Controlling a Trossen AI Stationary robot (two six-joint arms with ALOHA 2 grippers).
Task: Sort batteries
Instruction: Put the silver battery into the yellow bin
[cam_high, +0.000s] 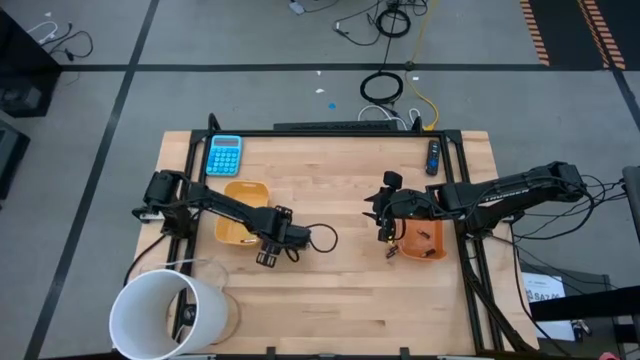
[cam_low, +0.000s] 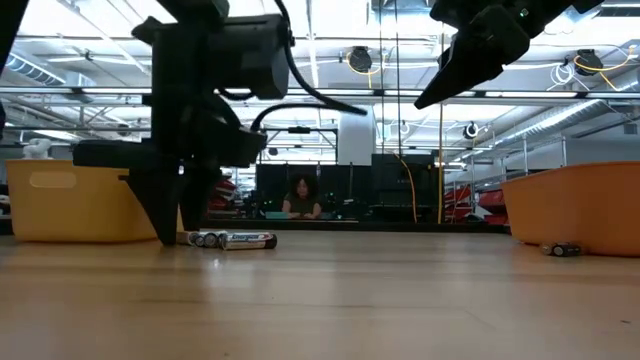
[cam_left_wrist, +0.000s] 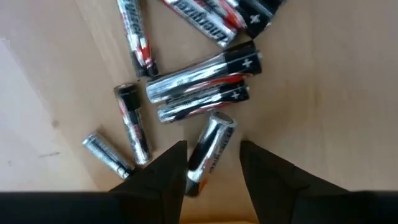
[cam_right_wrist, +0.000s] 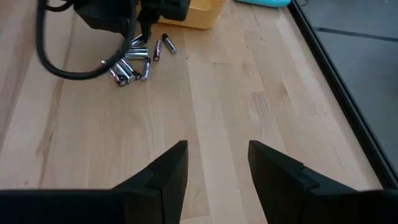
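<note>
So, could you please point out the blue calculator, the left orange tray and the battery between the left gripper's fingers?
blue calculator (cam_high: 224, 155), high view, keypad middle.
left orange tray (cam_high: 247, 188), high view, far rim.
battery (cam_left_wrist: 210, 148), left wrist view, mid-body.

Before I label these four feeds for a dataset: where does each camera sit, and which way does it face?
High view: overhead, straight down on the table; both arms show, left gripper and right gripper.
Low view: tabletop height, level across into the room; arms hang from above.
Left wrist view: on the left arm, down at the batteries; its own fingers straddle one battery.
Right wrist view: on the right arm, across the table; own fingers apart.
Shared: right wrist and low views both show that battery pile.
</note>
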